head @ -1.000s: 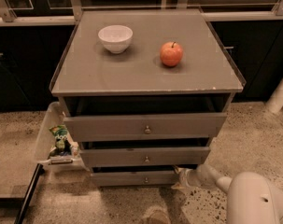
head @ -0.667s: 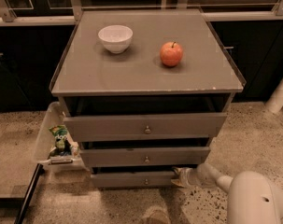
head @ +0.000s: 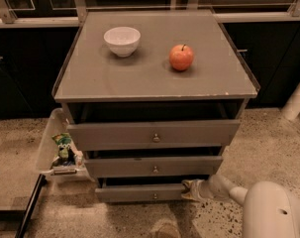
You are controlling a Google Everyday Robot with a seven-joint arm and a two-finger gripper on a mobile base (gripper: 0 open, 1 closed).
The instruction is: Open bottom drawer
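End effector (head: 191, 190) low, at right end of bottom drawer (head: 134, 194) front; grip state cannot be told.

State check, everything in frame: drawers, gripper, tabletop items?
top drawer: looks partly out, dark gap above
middle drawer: looks slightly out
bottom drawer: partly out
gripper: low, at bottom drawer's right end
bowl: upright, looks empty
apple: whole, stem up
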